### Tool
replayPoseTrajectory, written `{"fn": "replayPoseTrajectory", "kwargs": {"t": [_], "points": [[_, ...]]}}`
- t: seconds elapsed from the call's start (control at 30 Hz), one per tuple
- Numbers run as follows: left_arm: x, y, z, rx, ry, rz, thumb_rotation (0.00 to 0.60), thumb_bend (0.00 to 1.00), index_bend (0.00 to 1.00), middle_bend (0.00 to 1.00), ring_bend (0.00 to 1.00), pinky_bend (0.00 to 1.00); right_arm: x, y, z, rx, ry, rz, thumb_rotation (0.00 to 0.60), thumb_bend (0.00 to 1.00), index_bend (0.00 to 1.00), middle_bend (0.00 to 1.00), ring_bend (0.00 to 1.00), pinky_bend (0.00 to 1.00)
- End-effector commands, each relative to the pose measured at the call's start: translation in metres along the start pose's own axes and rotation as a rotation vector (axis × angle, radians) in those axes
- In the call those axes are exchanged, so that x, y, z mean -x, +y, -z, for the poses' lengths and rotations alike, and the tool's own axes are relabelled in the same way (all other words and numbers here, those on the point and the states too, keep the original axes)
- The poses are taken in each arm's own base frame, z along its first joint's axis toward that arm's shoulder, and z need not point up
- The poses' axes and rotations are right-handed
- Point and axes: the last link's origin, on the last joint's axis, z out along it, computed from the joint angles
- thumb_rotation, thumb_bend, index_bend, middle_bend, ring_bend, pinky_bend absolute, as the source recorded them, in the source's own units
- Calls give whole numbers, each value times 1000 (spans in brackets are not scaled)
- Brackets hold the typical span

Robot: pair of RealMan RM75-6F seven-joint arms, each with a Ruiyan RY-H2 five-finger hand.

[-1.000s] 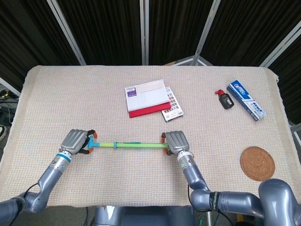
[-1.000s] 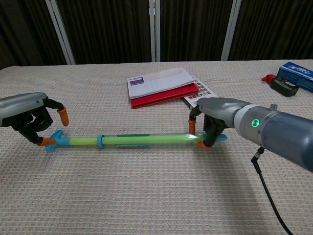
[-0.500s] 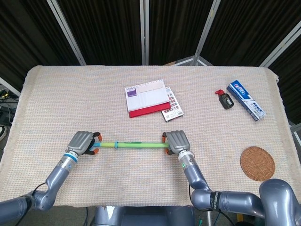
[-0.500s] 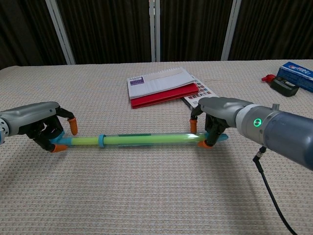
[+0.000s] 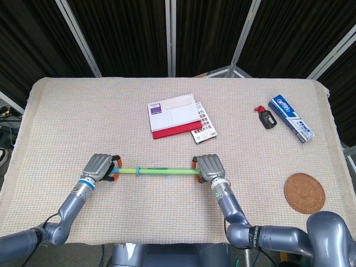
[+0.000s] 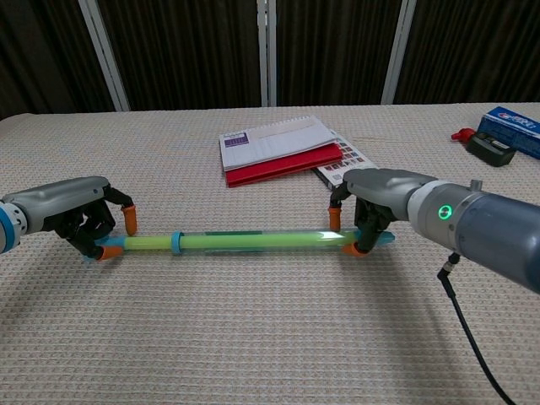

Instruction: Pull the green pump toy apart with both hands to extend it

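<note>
Where hands grip, pump toy between.

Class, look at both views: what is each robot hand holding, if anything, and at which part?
Both grip the green pump toy: the left hand on its blue left end, the right hand on its right end.

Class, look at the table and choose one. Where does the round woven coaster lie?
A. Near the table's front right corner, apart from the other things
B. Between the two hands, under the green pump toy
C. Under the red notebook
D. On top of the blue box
A: in the head view the round woven coaster lies alone near the front right corner, well clear of the right hand and the blue box.
</note>
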Motion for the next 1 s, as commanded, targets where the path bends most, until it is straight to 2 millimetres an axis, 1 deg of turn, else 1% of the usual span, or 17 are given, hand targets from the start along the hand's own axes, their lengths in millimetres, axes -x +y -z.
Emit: {"fn": "replayPoseTrajectory", "kwargs": {"t": [0.03, 0.27, 0.43, 0.53, 0.67, 1.0], "points": [[0, 0, 0, 0, -2, 1, 600, 358, 468, 841, 796, 1000, 0, 0, 0, 1, 1, -2, 600, 384, 596, 1000, 1000, 1000], [4, 1, -3, -4, -13, 0, 600, 359, 471, 841, 796, 1000, 0, 1, 0, 2, 1, -2, 600, 384, 597, 1000, 1000, 1000], [4, 1, -4, -8, -14, 5, 600, 389, 525, 841, 796, 1000, -1, 2, 0, 4, 2, -2, 600, 384, 598, 1000, 1000, 1000], [4, 0, -4, -11, -14, 1, 600, 412, 585, 841, 796, 1000, -1, 2, 0, 3, 2, -4, 600, 383, 598, 1000, 1000, 1000], [3, 1, -4, -14, -4, 5, 600, 416, 659, 841, 796, 1000, -1, 3, 0, 3, 3, -3, 600, 383, 599, 1000, 1000, 1000], [-1, -3, -3, -24, 15, -5, 600, 416, 708, 841, 796, 1000, -7, 9, 3, 4, 29, 16, 600, 397, 613, 1000, 1000, 1000]]}}
